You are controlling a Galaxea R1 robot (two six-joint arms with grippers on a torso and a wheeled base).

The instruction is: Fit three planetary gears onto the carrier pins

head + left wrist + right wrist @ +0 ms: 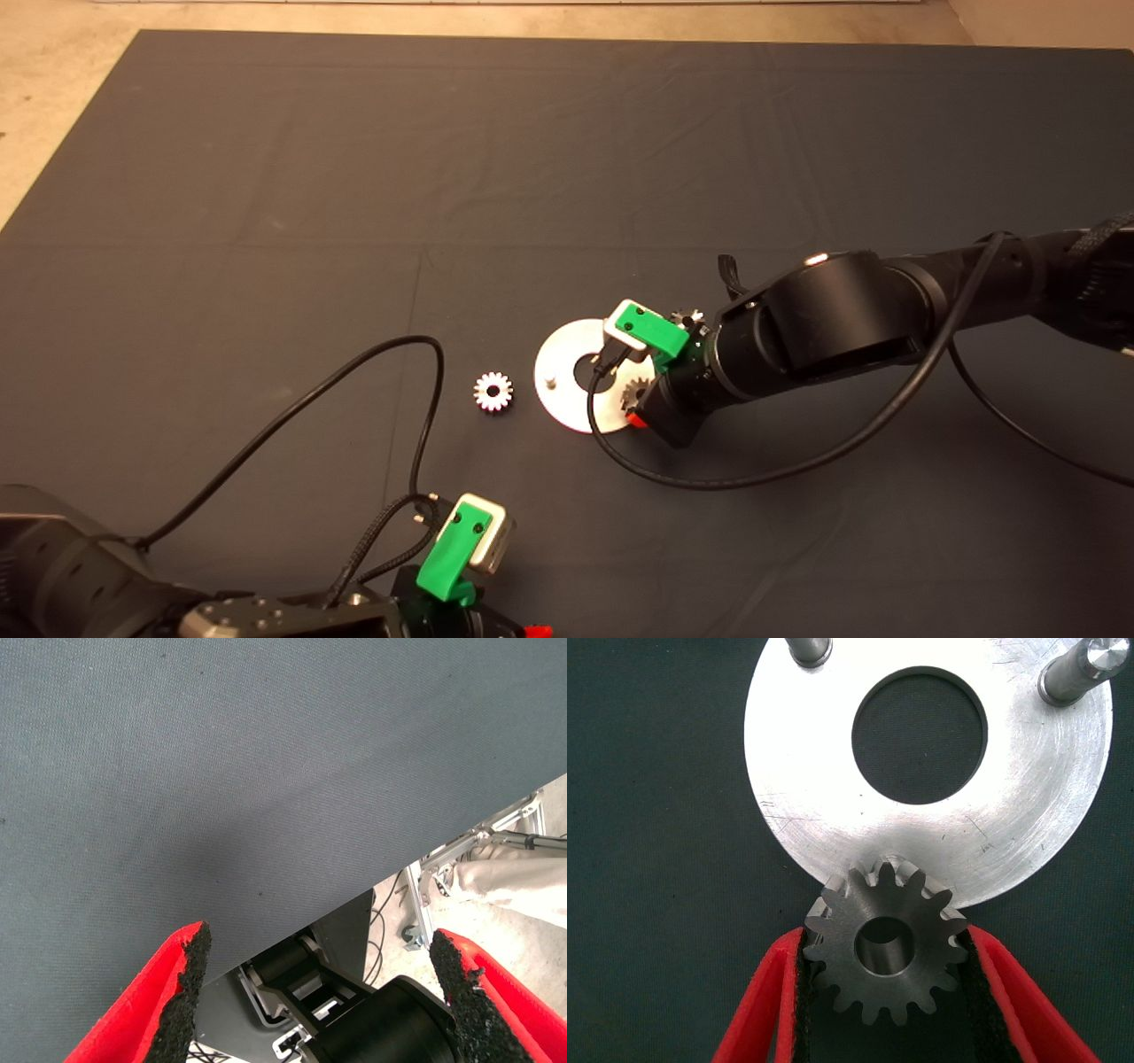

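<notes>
- Right green gripper with 2 red fingers [884, 992], on the black arm entering from 3 o'clock in the head view, poised over the lower right part of the flat round shiny metal disc [567, 416] near the middle of the dark mat [567, 133].
- Red fingers [757, 1010] closed against opposite sides of 1 small silvery-grey toothed metal gear [884, 948]; black pads touching its teeth, bore facing the wrist camera.
- Held gear overlapping the disc's rim in the right wrist view; cannot tell whether touching the disc or above it, nor whether a pin lies beneath it.
- 2 short silvery upright pins [808, 649] [1083, 672] bare on the far half of the disc, on either side of the large central hole [919, 735]; third pin not seen.
- In the head view, 1 pin [550, 384] visible at about 9 o'clock on the disc.
- Second loose gear [493, 391] flat on the mat just beside the disc, at its 9 o'clock, not touching it.
- Toothed shape [687, 317] partly showing beside the right arm's wrist, at roughly 2 o'clock from the disc; too hidden to identify for certain.
- Left green gripper [319, 983] parked at the mat's near edge, about 7 o'clock from the disc; fingers spread wide, holding nothing, bare mat and robot frame between them.
- Black cable [354, 381] looping across the mat from the left arm.
</notes>
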